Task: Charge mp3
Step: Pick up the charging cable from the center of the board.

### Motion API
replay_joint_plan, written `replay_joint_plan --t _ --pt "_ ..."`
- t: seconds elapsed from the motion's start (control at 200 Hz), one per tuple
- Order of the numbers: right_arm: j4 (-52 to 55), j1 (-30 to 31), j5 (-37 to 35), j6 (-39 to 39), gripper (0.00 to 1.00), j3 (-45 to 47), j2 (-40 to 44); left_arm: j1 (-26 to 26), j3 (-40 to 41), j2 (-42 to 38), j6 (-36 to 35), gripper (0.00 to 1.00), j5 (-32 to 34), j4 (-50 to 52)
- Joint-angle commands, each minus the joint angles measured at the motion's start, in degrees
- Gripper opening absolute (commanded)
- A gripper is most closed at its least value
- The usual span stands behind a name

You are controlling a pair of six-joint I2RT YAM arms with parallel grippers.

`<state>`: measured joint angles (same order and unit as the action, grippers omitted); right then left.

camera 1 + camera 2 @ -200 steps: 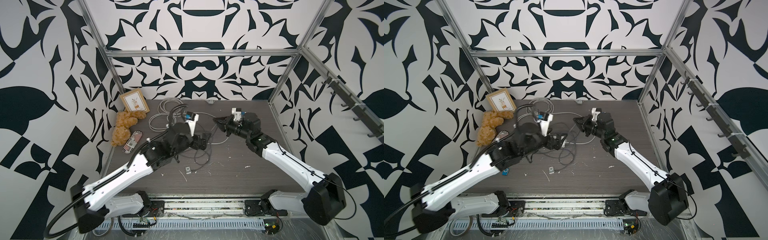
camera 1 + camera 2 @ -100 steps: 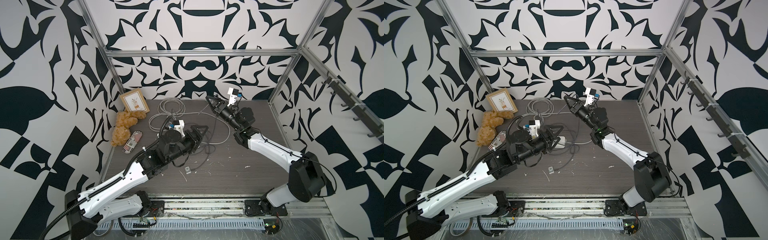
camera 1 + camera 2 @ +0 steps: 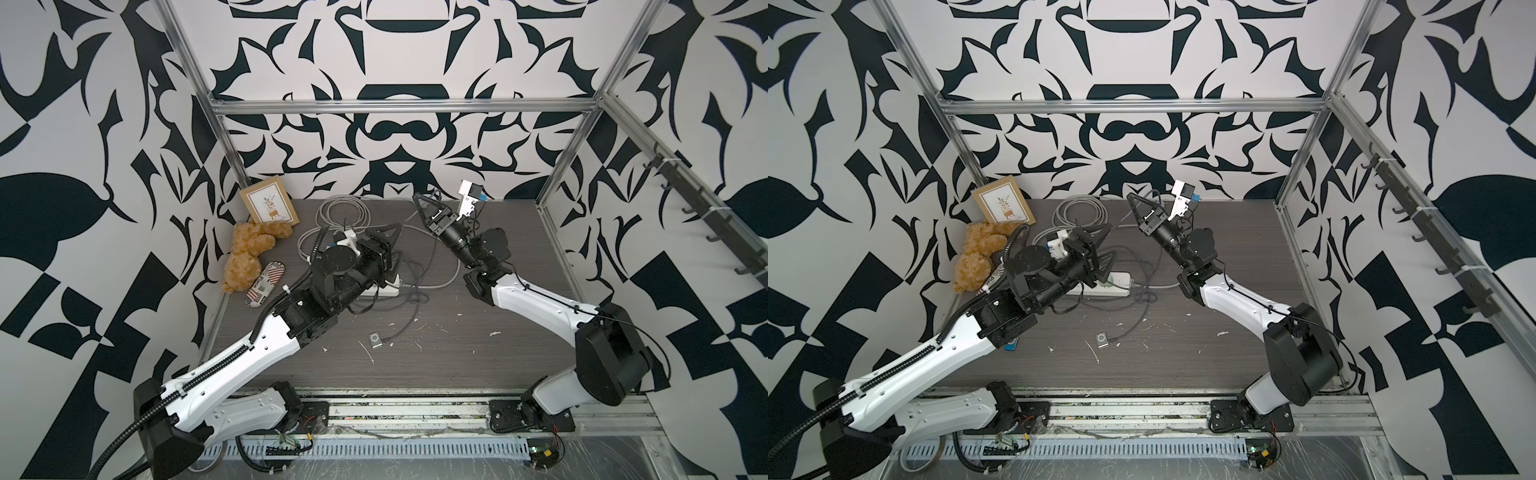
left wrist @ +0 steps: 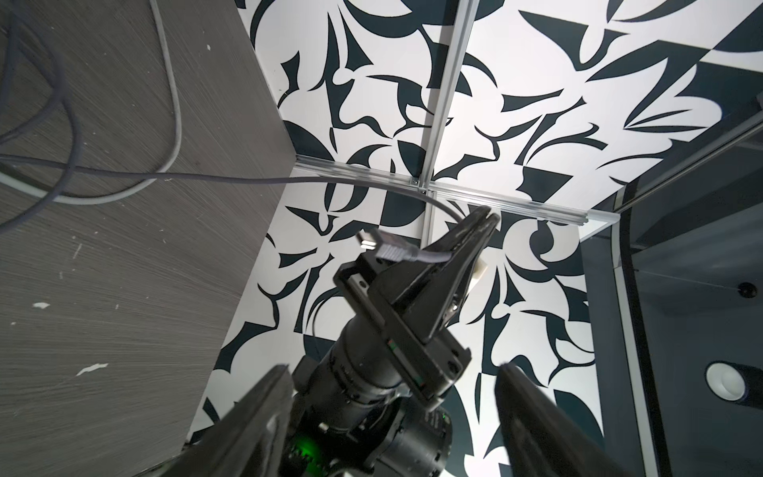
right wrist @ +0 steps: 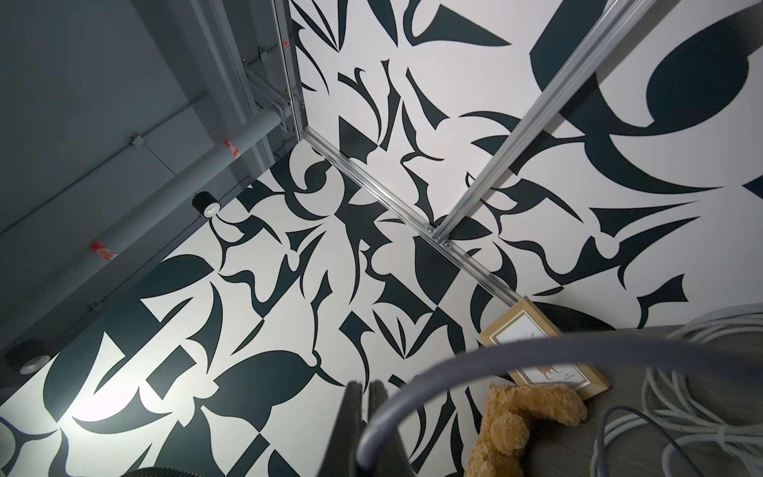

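Silver mp3 (image 3: 376, 339) flat on the grey wood-grain table (image 3: 478, 365), toward the front middle, well apart from both grippers; same spot in both top views. Thin dark cord (image 3: 406, 327) meeting its edge and snaking back into the tangle by the white power strip (image 3: 1115, 286). Strip flat at mid-table, partly under the left gripper (image 3: 394, 248). Left fingers (image 4: 268, 413) spread wide, nothing between them, aimed toward the right gripper (image 3: 419, 201). Right gripper up off the table near the back wall, fingers pressed together, pinching a grey cable (image 4: 231, 178) just behind its plug (image 4: 386, 247). Plug free, jutting out beside the fingers, metal tip bare. Cable sagging from the pinch down to the table, and arcing close across the right wrist view. Farther out: pale coil (image 3: 340, 208) at the back, teddy (image 3: 249, 253) and framed card (image 3: 270, 206) in the back left corner, card leaning on the wall. White flecks scattered over the tabletop.
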<state>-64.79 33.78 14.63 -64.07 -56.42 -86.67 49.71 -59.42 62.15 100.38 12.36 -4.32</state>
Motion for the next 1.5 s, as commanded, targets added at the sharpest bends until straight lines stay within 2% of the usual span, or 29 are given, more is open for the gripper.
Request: replay_joint_plan --t 0.0,0.335,0.425,0.505,0.725,0.815,0.925,1.085,1.15,1.335,1.395,1.495 --pt "-7.3 1.1 -1.0 2.5 0.00 -0.1 2.5 -1.3 -1.2 1.2 4.3 0.78 0.3 -2.9" --pt "-8.9 3.1 -1.6 3.8 0.00 2.2 3.7 -5.6 -2.9 3.8 6.9 0.65 -1.8 -1.2" --pt "-9.2 3.4 -2.0 4.0 0.00 2.8 3.9 -6.4 -3.4 3.6 6.0 0.54 -1.8 -0.5" --pt "-8.8 3.8 -1.9 4.4 0.00 3.0 4.2 -6.8 -4.1 4.2 5.9 0.49 -2.7 -0.4" --pt "-8.5 4.1 -2.2 5.1 0.00 3.3 4.3 -6.8 -5.0 7.0 7.5 0.46 -6.2 -2.8" --pt "-8.7 4.1 -2.3 5.1 0.00 3.2 4.1 -6.6 -5.0 7.5 8.3 0.50 -7.3 -2.5" --pt "-8.7 4.1 -1.8 5.2 0.00 3.1 4.0 -6.4 -4.7 7.1 9.1 0.50 -7.1 -2.1" --pt "-9.0 4.1 -1.7 5.3 0.00 4.2 4.4 -6.8 -4.7 5.4 8.7 0.45 -5.1 0.4" --pt "-9.0 4.1 -1.6 5.4 0.00 4.4 4.5 -7.0 -4.4 5.5 8.8 0.39 -5.1 0.0" --pt "-10.4 4.2 -1.6 5.3 0.00 5.3 4.4 -7.3 -4.6 6.6 9.2 0.13 -5.5 -1.6" --pt "-10.4 4.2 -1.6 5.4 0.00 5.7 4.7 -7.6 -4.6 6.5 9.0 0.08 -5.7 -1.1" --pt "-10.3 4.2 -1.4 5.5 0.00 6.2 5.3 -8.1 -4.3 5.9 9.0 0.06 -5.4 -0.5"
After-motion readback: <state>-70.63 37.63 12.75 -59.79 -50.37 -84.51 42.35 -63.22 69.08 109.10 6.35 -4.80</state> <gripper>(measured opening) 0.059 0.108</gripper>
